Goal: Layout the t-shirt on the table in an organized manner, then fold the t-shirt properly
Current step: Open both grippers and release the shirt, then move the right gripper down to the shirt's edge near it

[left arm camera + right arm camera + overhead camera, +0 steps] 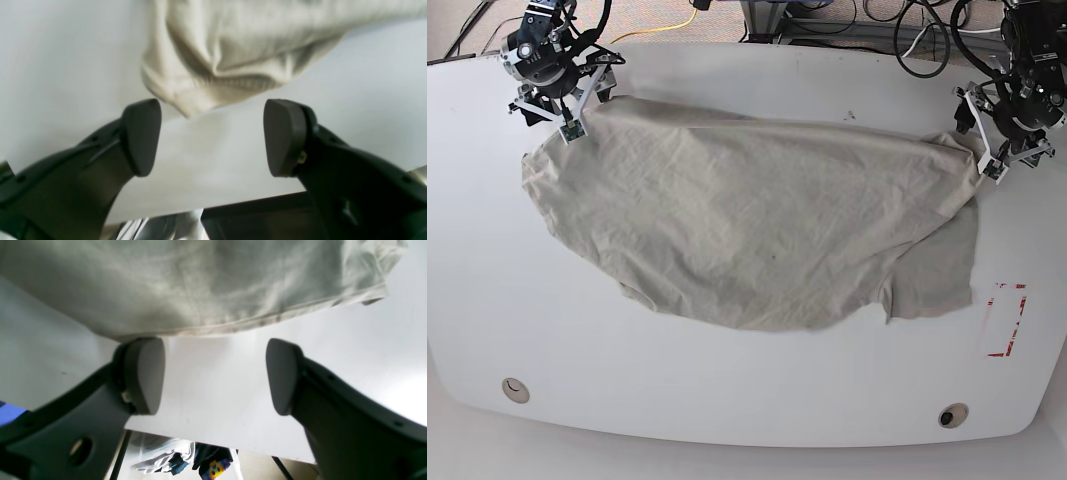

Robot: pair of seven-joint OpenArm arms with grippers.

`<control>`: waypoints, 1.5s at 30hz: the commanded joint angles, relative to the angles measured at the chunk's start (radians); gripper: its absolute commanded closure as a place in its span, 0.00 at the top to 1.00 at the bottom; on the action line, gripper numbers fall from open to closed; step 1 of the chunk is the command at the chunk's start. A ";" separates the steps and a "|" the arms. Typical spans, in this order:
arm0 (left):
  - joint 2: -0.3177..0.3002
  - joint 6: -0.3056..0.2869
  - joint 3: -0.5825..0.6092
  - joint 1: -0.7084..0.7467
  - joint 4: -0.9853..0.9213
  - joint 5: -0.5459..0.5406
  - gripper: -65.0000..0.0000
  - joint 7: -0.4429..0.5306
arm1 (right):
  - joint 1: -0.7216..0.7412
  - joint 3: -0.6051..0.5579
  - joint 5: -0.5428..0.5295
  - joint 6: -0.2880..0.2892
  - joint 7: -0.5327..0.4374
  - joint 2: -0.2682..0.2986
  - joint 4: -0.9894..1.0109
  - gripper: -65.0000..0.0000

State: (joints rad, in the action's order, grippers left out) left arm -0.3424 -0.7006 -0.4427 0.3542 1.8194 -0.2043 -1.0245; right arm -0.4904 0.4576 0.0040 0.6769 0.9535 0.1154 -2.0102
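The light khaki-grey t-shirt (pixel 747 230) lies spread and wrinkled across the middle of the white table (pixel 727 400). My right gripper (pixel 577 115) sits at the shirt's far left corner. In its wrist view it (pixel 213 373) is open, with bare table between the fingers and the shirt's hem (pixel 200 283) just ahead, the left finger (pixel 143 373) at the cloth's edge. My left gripper (pixel 982 150) is at the shirt's far right corner. It (pixel 213 133) is open too, and a bunched fold of the shirt (pixel 233 50) lies just beyond the fingertips, apart from them.
A red-outlined rectangle mark (pixel 1005 320) is near the right edge. Two small round holes (pixel 515 389) (pixel 952 413) sit near the front edge. Cables (pixel 907 40) run behind the far edge. Below the table's edge lie some clothes (pixel 186 456).
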 commanded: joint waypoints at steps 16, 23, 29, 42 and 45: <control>-0.042 0.002 -0.135 -0.218 0.006 0.010 0.70 0.102 | 0.178 0.054 0.006 -0.007 -0.029 0.034 -0.016 0.70; -0.051 0.002 -0.163 -0.372 -0.002 0.012 0.70 0.103 | 0.325 0.045 -0.002 -0.007 -0.029 0.028 -0.011 0.70; -0.021 0.002 -0.156 -0.438 -0.027 0.012 0.70 0.103 | 0.451 -0.029 0.003 -0.007 -0.029 0.019 0.044 0.70; -0.017 0.002 -0.132 -0.465 -0.039 0.012 0.70 0.103 | 0.769 -0.092 0.000 -0.007 -0.035 0.017 0.375 0.71; -0.021 0.002 -0.132 -0.442 -0.039 0.012 0.70 0.103 | 0.861 -0.093 0.000 -0.007 -0.055 0.017 0.495 0.71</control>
State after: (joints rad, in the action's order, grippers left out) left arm -0.3397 -0.7040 -0.5682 -0.0914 1.7611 -0.1886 -0.9394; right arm 0.3004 0.3660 0.0147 0.6754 0.9363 0.1226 -1.5608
